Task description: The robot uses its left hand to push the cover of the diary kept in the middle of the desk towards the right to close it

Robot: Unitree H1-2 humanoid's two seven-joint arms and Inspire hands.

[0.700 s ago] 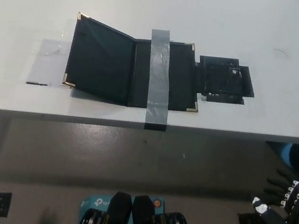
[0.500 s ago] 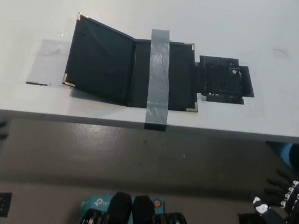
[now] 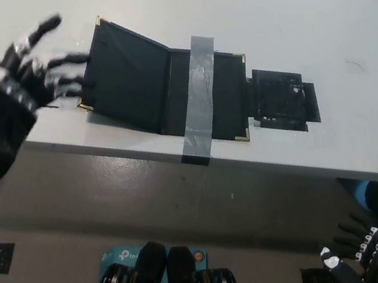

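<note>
The left hand (image 3: 18,93), fingers spread and empty, was high above the table, not yet in place to push the open diary's left cover (image 3: 126,76).

Left hand (image 3: 14,92) raised, fingers spread; right hand (image 3: 358,263) hangs low, open.

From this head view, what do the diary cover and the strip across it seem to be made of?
The diary cover looks like black leather or imitation leather, matt, with small gold metal corners. The strip looks like grey duct tape, slightly glossy and wrinkled, holding the right side to the desk.
</note>
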